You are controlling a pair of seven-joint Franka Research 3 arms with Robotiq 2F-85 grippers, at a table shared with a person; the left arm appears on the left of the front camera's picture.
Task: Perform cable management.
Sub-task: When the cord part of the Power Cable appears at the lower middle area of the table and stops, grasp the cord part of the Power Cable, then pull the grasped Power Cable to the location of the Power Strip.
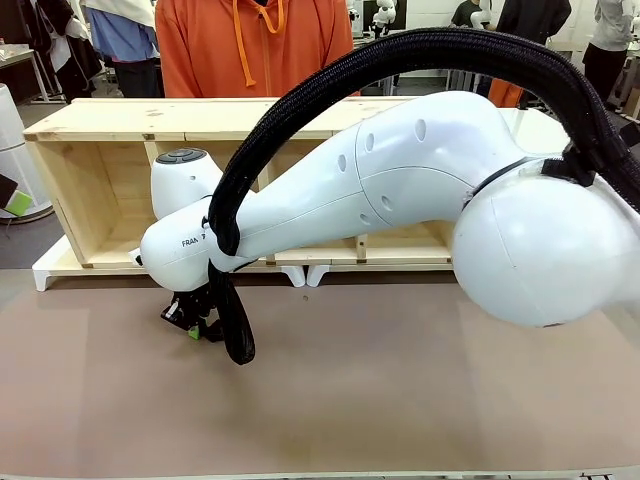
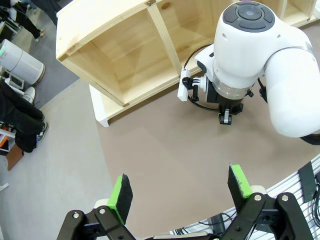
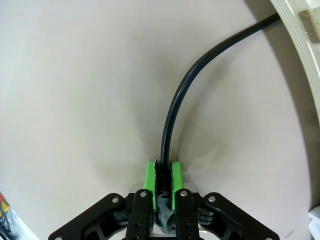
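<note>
Right wrist view: right end effector (image 3: pixel 163 166) grips cable (image 3: pixel 171 112), far end cut off; left end effector (image 2: pixel 179 174) released.

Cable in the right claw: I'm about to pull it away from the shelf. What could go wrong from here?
1. The cable curves out of the shut right claw toward the wooden shelf edge; a hard pull might snag or kink it there.
2. The claw pinches the thin cord right at the table; it could slip out, or the pads could scrape.
3. The black sleeved hose hangs beside the claw and may catch the cable.
</note>
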